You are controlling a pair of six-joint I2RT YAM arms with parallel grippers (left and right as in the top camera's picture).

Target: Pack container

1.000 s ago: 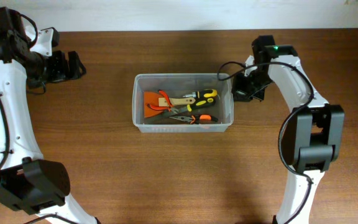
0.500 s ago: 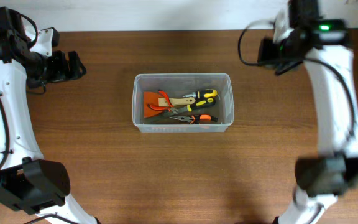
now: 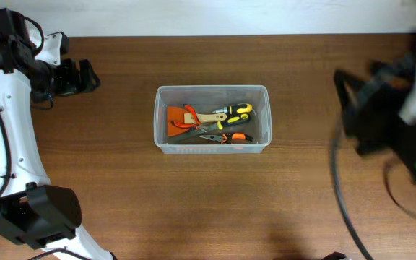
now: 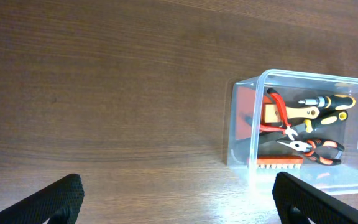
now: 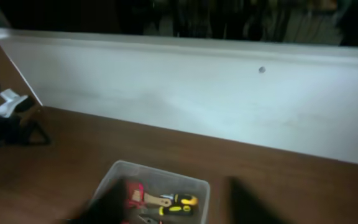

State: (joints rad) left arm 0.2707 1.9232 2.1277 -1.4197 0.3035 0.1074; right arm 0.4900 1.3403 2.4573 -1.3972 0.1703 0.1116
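container: clear plastic bin [image 3: 211, 88] sitting mid-table on the brown wooden table [image 3: 121, 188], upright, neither arm touching it
what's inside: an orange scraper [image 3: 178, 115] with a wooden handle, red-handled pliers [image 3: 191, 123] lying over it, a yellow-and-black screwdriver [image 3: 238, 110] toward the right end, and orange-and-black pliers [image 3: 226, 137] along the near wall
left gripper: left gripper [image 3: 91, 76] is parked at the far left of the table, well apart from the bin; the wrist view shows its two black fingers [image 4: 61, 196] spread wide with only bare wood between them, nothing in its grasp
left wrist view: the bin sits off to the right, tools visible through the clear wall
right arm: right arm [image 3: 403, 123] is one big smear at the right edge in the overhead, well clear of the bin
right gripper: right gripper [image 5: 179, 202] only shows as two dark blurry shapes at the bottom of its wrist view; they look spread apart and not gripping anything, but it's pretty smeared
right wrist view: looks down over the bin from up high, with a white wall [image 5: 197, 93] behind the table
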